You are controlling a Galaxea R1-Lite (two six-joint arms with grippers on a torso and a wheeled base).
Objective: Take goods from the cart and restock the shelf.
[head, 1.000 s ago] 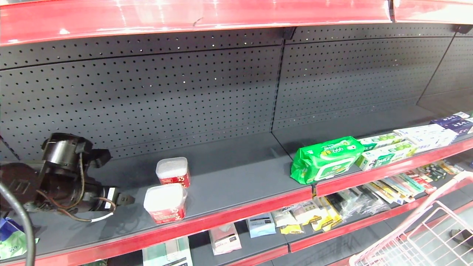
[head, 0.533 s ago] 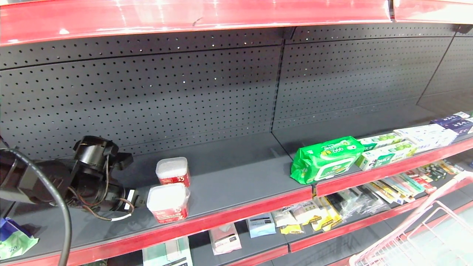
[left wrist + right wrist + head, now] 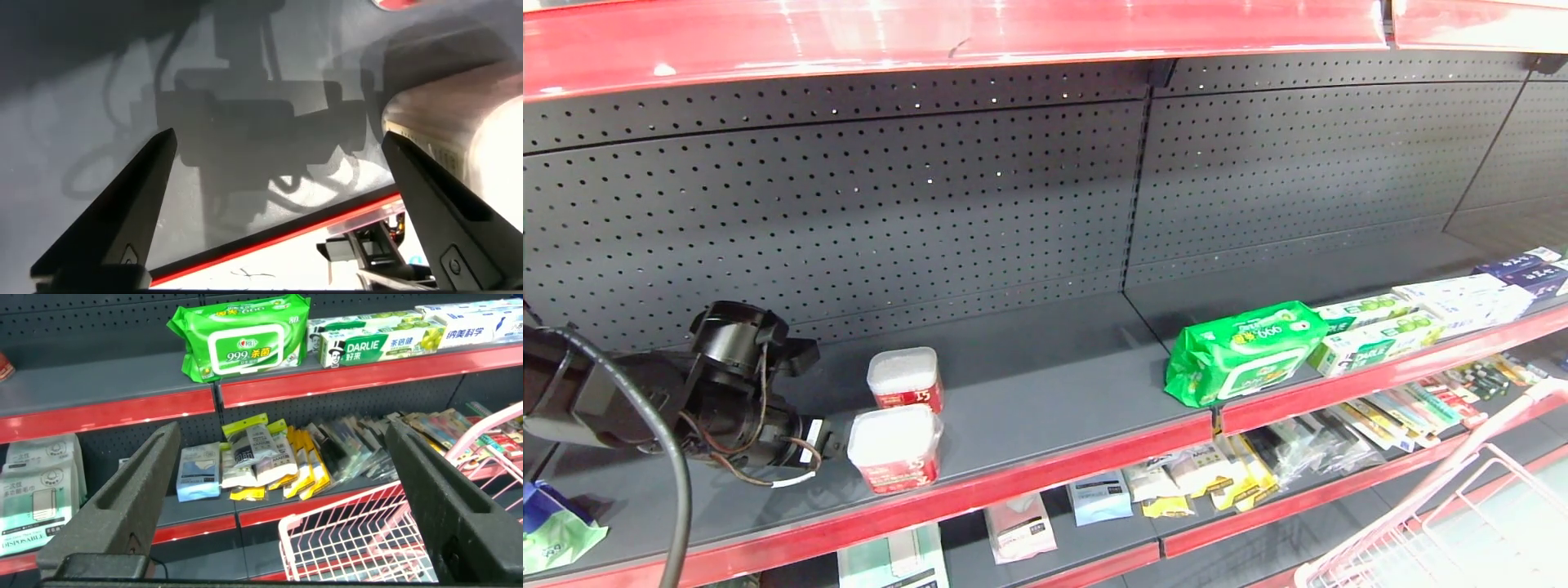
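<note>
The left gripper [image 3: 823,441] lies low on the grey shelf [image 3: 1045,384], its fingers spread wide with nothing between them. The front jar [image 3: 894,449], white-lidded with a red label, stands upright at the shelf's front edge, just beside the fingertips on the robot's right. From the head view I cannot tell whether they touch. A 2nd jar [image 3: 905,380] of the same kind stands just behind it.

The left wrist view adds what the head view cannot. There the left gripper [image 3: 279,139] has bare shelf in its gap, and the front jar [image 3: 462,106] sits off toward 1 finger, not centred. I judge that any regrasp or nudge would need a sideways shift toward the jar.

The right gripper [image 3: 283,429] is also spread and empty, hanging over the pink cart [image 3: 351,531] and well apart from both jars, so the left arm is the nearer. That view also shows the green wipes pack [image 3: 241,335] from the front.
</note>
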